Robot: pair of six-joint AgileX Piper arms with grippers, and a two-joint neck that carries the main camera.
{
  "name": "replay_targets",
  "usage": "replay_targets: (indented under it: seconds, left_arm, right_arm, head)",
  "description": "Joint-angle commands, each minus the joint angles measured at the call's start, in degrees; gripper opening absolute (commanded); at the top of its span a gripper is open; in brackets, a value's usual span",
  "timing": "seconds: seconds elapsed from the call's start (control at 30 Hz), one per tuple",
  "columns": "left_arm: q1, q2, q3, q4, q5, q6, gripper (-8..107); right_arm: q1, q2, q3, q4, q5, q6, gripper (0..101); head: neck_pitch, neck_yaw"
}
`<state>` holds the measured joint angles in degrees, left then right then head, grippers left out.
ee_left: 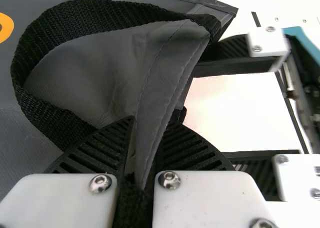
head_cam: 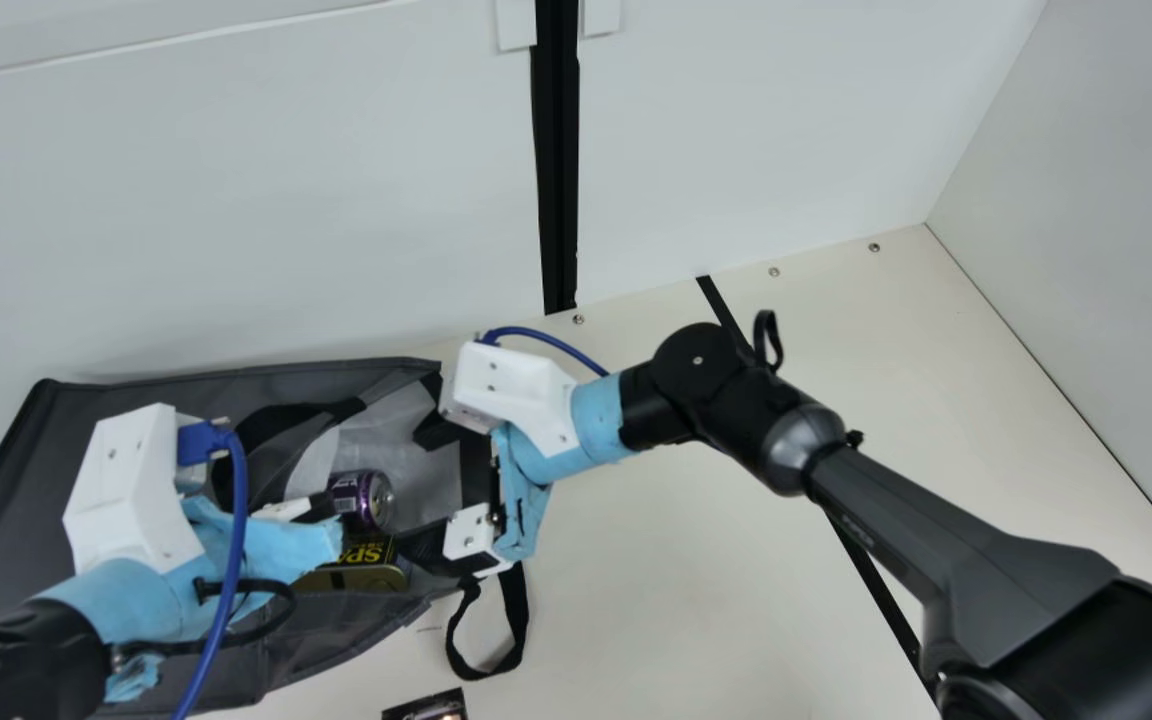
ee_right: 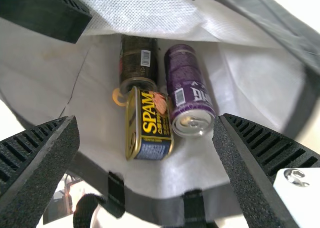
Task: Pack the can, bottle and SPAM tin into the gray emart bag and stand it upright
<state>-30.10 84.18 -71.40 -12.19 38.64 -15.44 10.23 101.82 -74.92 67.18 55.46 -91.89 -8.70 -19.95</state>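
Gray emart bag (head_cam: 46, 440) on its side on the worktop (head_cam: 686, 580), mouth towards the right arm. Inside it, purple can (ee_right: 184, 72) and SPAM tin (ee_right: 150, 123) just beside each other, with a dark container, presumably the bottle (ee_right: 137, 62), beyond the tin. Seems packed, and now needs raising upright.

Left hand (ee_left: 151, 125) closed on a fold of gray cloth near the black strap (ee_left: 52, 115); right hand (ee_right: 147, 120) wide, with nothing between its fingers, at the bag's mouth.

Could easily go wrong in the lift. Risks a spill of can and tin through the open mouth from a pull before the opening faces up. Might lose the thin fold through too narrow a pinch, or fold the soft wall inward under a one-sided pull. Could also snag a finger in the dangling strap loop (head_cam: 516, 610), or settle crooked from weight heaped along one side.

On the tin, a dark label with SPAM in bold yellow, plus smaller print below. Pale lettering and a barcode on the can; another barcode on the bottle. On the bag's outside, part of an orange mark (ee_left: 6, 27), too cropped to read.
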Motion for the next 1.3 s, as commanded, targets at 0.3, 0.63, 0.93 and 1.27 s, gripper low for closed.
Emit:
replay_targets:
  seconds: [0.3,0.63,0.93,1.27]
  left_arm:
    - [0.00,0.00,0.00,0.00,0.00,0.00,-8]
    - [0.00,0.00,0.00,0.00,0.00,0.00,-8]
    - [0.00,0.00,0.00,0.00,0.00,0.00,-8]
    - [0.00,0.00,0.00,0.00,0.00,0.00,-8]
  right_arm:
    - [-5.24,-8.65,7.15,-0.46,-0.50,-0.04,95]
    - [-11.26,-17.50,13.32,-2.28,-1.02,1.26,95]
    - [-17.13,-25.73,17.84,-5.33,-3.57,4.95,95]
    - [-22.28,-35.49,21.69,-13.44,-7.99,13.00,95]
  head:
    - [-1.30,-0.05]
    - [-1.30,-0.05]
    - [-1.30,-0.05]
    - [-1.30,-0.05]
